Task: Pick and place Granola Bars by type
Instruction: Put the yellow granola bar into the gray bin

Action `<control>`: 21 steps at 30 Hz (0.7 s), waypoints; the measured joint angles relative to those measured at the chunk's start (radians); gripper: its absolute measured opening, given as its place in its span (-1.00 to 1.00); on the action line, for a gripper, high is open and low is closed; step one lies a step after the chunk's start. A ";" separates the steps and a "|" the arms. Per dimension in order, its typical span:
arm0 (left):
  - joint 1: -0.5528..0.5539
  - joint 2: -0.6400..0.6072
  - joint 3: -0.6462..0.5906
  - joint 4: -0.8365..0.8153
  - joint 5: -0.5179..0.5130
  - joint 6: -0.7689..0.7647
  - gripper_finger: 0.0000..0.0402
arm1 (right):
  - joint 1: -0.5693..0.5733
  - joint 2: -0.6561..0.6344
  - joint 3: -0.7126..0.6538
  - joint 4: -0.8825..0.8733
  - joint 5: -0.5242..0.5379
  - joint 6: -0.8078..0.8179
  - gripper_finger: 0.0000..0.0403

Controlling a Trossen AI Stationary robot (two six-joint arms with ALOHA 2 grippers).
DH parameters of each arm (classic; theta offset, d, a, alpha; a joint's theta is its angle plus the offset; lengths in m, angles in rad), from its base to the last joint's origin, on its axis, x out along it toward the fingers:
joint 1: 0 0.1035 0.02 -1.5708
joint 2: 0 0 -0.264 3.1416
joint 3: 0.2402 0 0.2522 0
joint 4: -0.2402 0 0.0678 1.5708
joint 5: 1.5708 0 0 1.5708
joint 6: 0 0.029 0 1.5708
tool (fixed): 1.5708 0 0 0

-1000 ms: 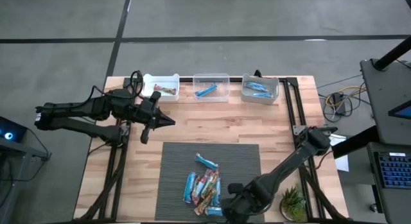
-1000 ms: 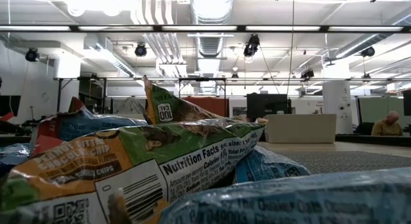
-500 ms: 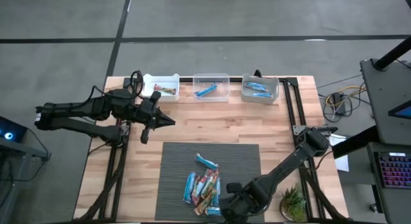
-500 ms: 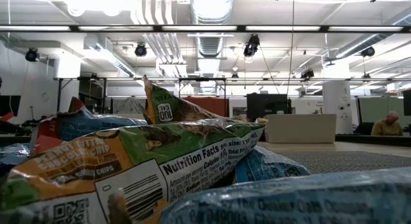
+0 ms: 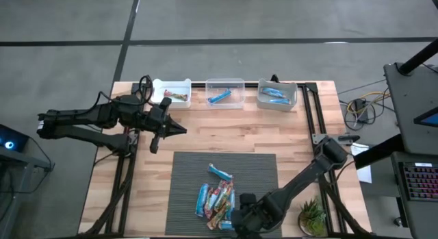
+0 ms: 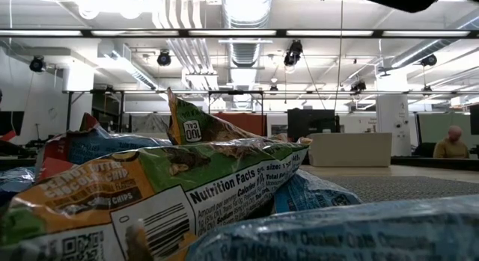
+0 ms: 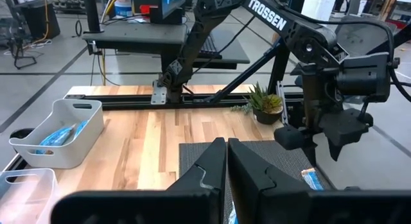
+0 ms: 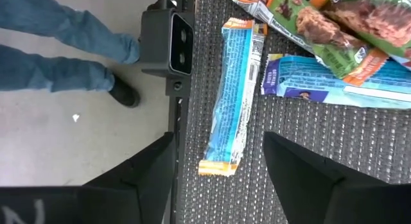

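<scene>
The dark ribbed mat (image 5: 226,191) on the wooden table (image 5: 287,136) serves as the landmark. Beyond the mat's far-left corner, well apart from it, the left gripper (image 5: 179,129) hovers over bare wood with its jaws closed on nothing; in the left wrist view its two dark fingers (image 7: 209,169) lie pressed together. Farther back from the mat, along the table's far edge, three bins stand in a row: a white bin (image 5: 159,88) with a multicoloured bar (image 5: 176,96) in it, a clear bin (image 5: 237,87) with one blue bar (image 5: 220,96), and another bin (image 5: 293,96) holding light blue bars (image 5: 274,93).

On the mat itself, toward its near edge and about the middle, lies the loose pile of Granola Bars (image 5: 216,195), blue ones mixed with green and orange ones, overlapping each other. The low view looks straight into this pile, with a green-and-orange wrapper (image 6: 161,186) filling most of it.

At the mat's near edge, just right of the pile, the right gripper (image 5: 241,213) hangs low with its jaws spread wide and holding nothing. Its wrist view shows a single blue bar with orange ends (image 8: 231,95) lying flat on the mat between the two open fingers (image 8: 144,172), untouched. A small potted plant (image 5: 313,215) stands off the mat's near-right corner.
</scene>
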 joint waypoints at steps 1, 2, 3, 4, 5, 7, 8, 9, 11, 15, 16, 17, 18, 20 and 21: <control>0.000 0.000 0.000 0.000 -0.006 0.000 -1.00 | 0.000 0.005 0.000 0.005 0.000 0.000 0.12; 0.000 0.000 0.000 0.000 -0.007 0.000 -1.00 | 0.000 0.009 0.000 0.011 0.000 0.001 0.12; 0.000 0.000 0.000 0.000 -0.007 0.000 -1.00 | 0.000 0.014 0.000 0.015 0.000 0.001 0.12; 0.000 0.000 0.000 0.000 -0.007 0.000 -1.00 | 0.000 0.021 0.000 0.020 0.001 0.002 0.12; 0.000 0.000 0.000 0.000 -0.007 0.000 -1.00 | 0.000 0.025 0.000 0.021 0.001 0.002 0.12; 0.000 0.000 0.000 0.000 -0.007 -0.001 -1.00 | 0.000 0.041 0.000 0.022 0.001 0.003 0.12; 0.000 0.000 0.000 0.000 -0.007 -0.001 -1.00 | 0.000 0.048 0.000 0.021 0.001 0.006 0.12; 0.000 0.000 0.000 0.000 -0.007 -0.001 -1.00 | 0.000 0.056 0.000 0.021 0.000 0.006 0.12; 0.000 0.000 0.000 0.000 -0.007 -0.002 -1.00 | 0.000 0.065 0.000 0.022 0.001 0.006 0.12; 0.000 0.000 0.000 -0.001 -0.007 -0.002 -1.00 | 0.000 0.085 0.000 0.042 0.006 0.011 0.12; 0.000 0.000 0.000 0.000 -0.007 -0.002 -1.00 | 0.000 0.088 -0.001 0.047 0.011 0.012 0.11; 0.000 0.000 0.000 -0.001 -0.007 -0.002 -1.00 | 0.000 0.091 -0.001 0.051 0.015 0.013 0.11; 0.000 0.000 0.000 -0.002 -0.007 -0.002 -1.00 | 0.000 0.093 -0.001 0.059 0.016 0.013 0.11; 0.000 0.000 0.000 -0.002 -0.007 -0.003 -1.00 | 0.000 0.100 -0.001 0.073 0.019 0.013 0.11; 0.000 0.001 0.000 -0.003 -0.007 -0.003 -1.00 | 0.000 0.104 -0.001 0.074 0.019 0.013 0.11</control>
